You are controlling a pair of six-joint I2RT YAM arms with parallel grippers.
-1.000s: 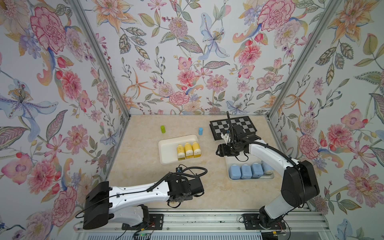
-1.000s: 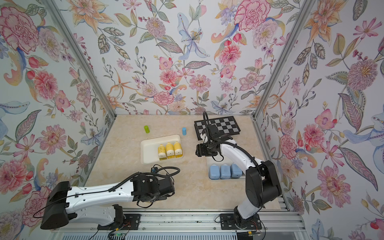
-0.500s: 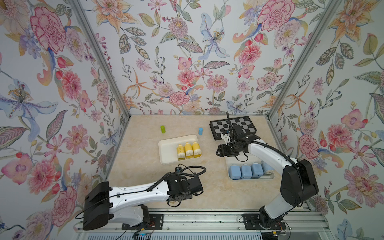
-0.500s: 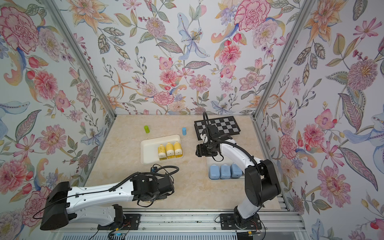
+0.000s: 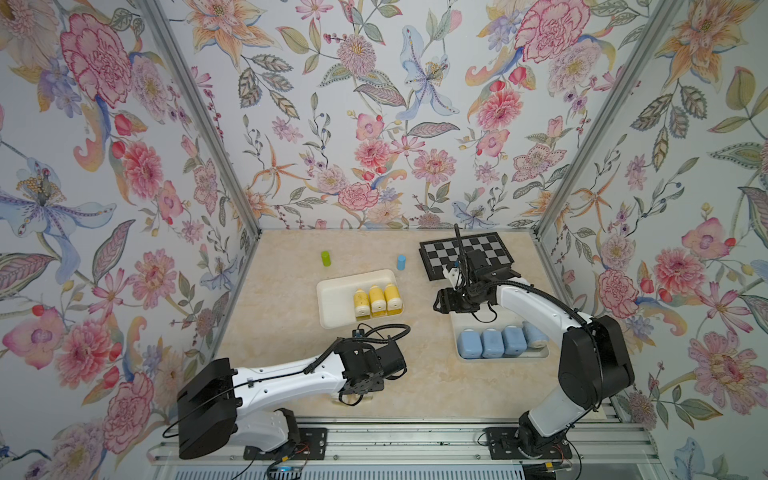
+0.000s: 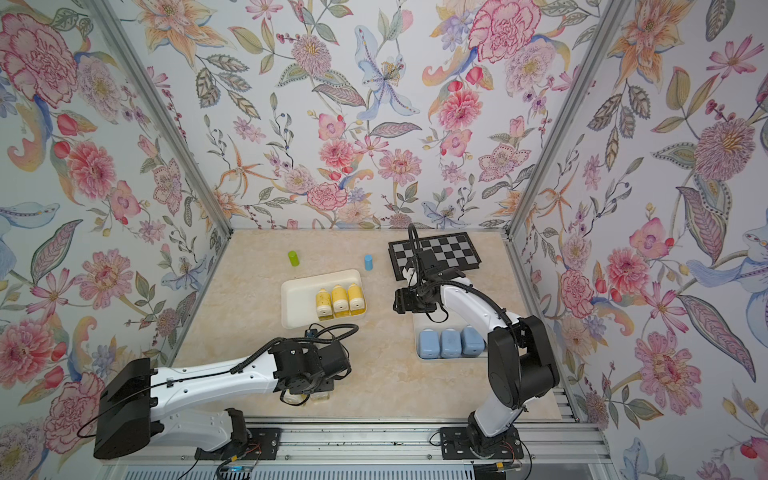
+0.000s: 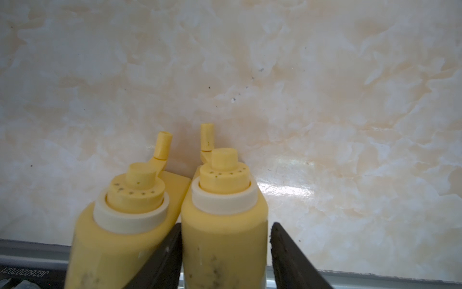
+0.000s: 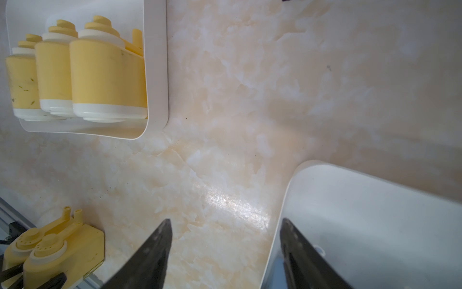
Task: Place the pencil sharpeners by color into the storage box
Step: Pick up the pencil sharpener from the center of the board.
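Lab test booth, floral-papered walls (image 5: 374,124), aluminium rail (image 5: 415,440), calibration checkerboard (image 5: 494,249)

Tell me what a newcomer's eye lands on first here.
The loud floral walls boxing in the marbled table. Next, the colour sorting: three yellow sharpeners in the middle white tray, four pale-blue ones in the nearer tray. At the near edge, the left gripper straddles one of two loose yellow sharpeners.

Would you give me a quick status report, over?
Left gripper straddling one yellow sharpener, grip unconfirmed. Right gripper open, empty. Three yellow and four blue boxed. Second loose yellow sharpener crowds the target.
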